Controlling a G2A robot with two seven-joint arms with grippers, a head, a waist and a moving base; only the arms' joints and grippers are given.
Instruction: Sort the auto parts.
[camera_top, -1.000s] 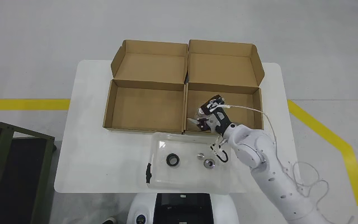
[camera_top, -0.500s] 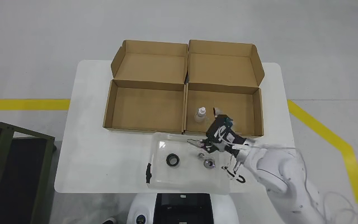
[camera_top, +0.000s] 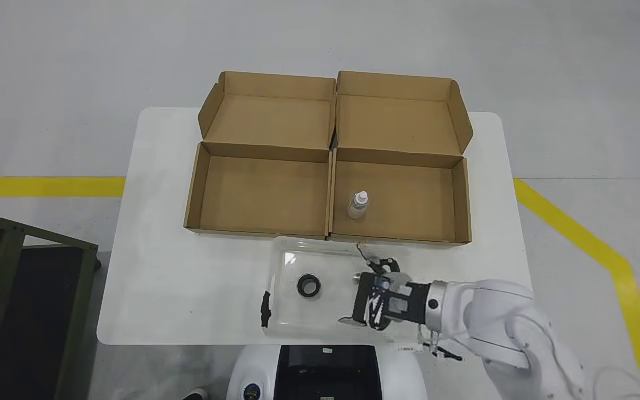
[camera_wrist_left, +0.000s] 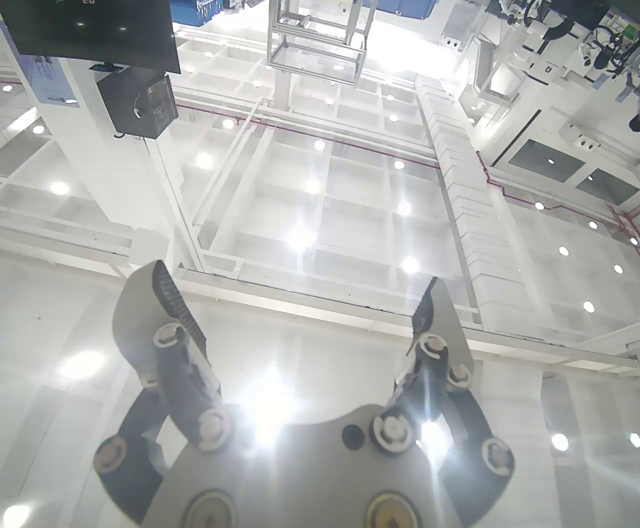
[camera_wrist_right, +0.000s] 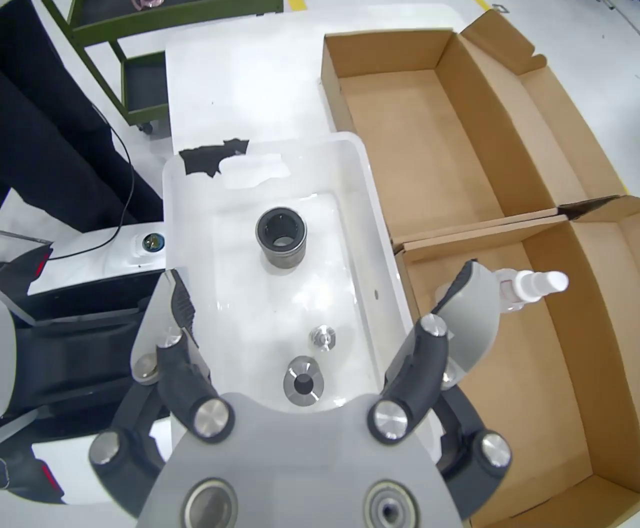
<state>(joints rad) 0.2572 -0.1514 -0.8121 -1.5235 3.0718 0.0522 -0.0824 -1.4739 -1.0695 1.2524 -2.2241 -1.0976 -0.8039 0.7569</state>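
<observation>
I read the right gripper over the clear tray, jaws spread wide and empty. A second ago it was inside the right front box, at its 12 o'clock. The white bottle stands upright in that box. The black bushing sits at the gripper's 9 o'clock. Left gripper — wide, empty, pointed at the ceiling.

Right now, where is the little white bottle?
Top view: the white bottle sits inside the right cardboard box, by its left wall, behind the clear tray.
</observation>
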